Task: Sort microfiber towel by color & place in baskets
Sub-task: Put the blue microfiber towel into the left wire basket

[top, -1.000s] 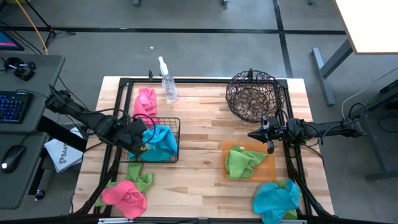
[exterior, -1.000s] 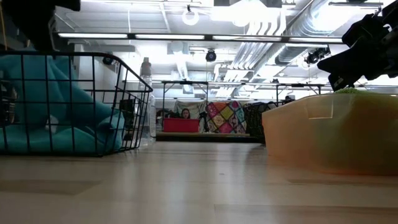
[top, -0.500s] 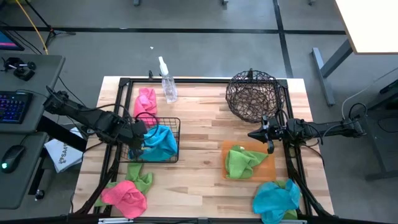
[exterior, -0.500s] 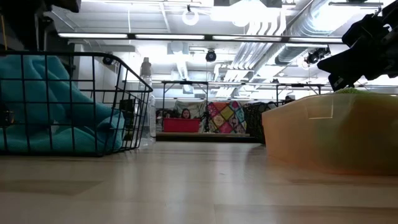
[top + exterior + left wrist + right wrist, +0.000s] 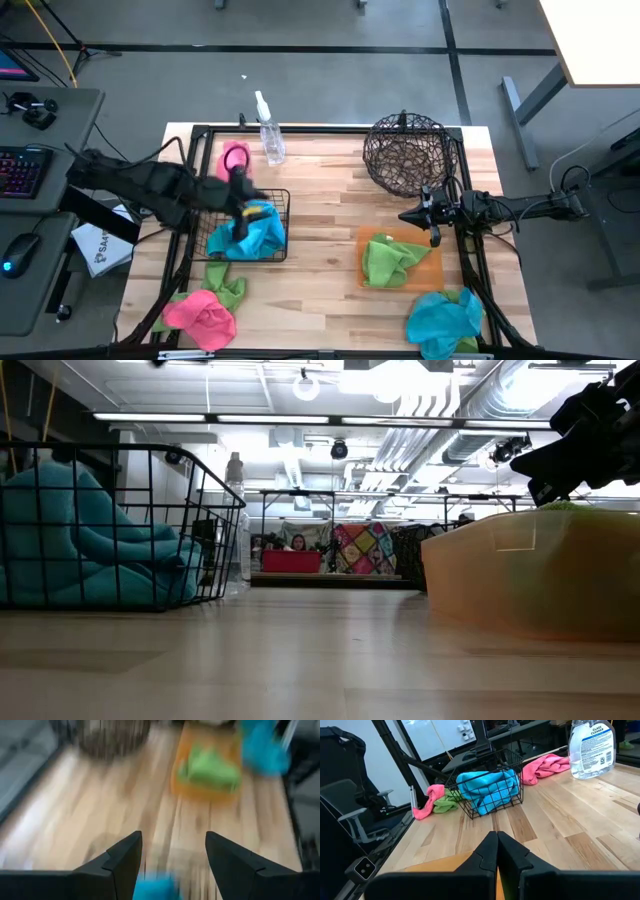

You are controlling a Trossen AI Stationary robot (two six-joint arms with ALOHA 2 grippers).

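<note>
The left pincer [image 5: 240, 185] is shown above the far edge of the square black wire-grid basket [image 5: 283, 222], its fingers [image 5: 122, 857] spread apart with nothing between them; directly below and just nearer than it, a blue towel [image 5: 250, 230] lies inside that basket. A pink towel [image 5: 235, 158] lies on the desk [image 5: 320, 210] just beyond the pincer, beside the clear spray bottle [image 5: 270, 140]. The right pincer [image 5: 432, 215] is held pressed shut and empty over the far edge of the flat orange tray [image 5: 432, 268], in which a green towel [image 5: 390, 260] rests; the round woven-wire bowl basket [image 5: 405, 152] stands just beyond it and appears to hold nothing. Still unsorted are a pink and green heap [image 5: 205, 305] at the near left of the desk and a second blue towel [image 5: 445, 318] at the near right. The step in hand is judged to be withdrawal after release of the blue towel. It is best done by lifting straight up, clear of the wire rim, so that no fold is snagged, before the nearby pink towel is approached from above with the fingers wide.
</note>
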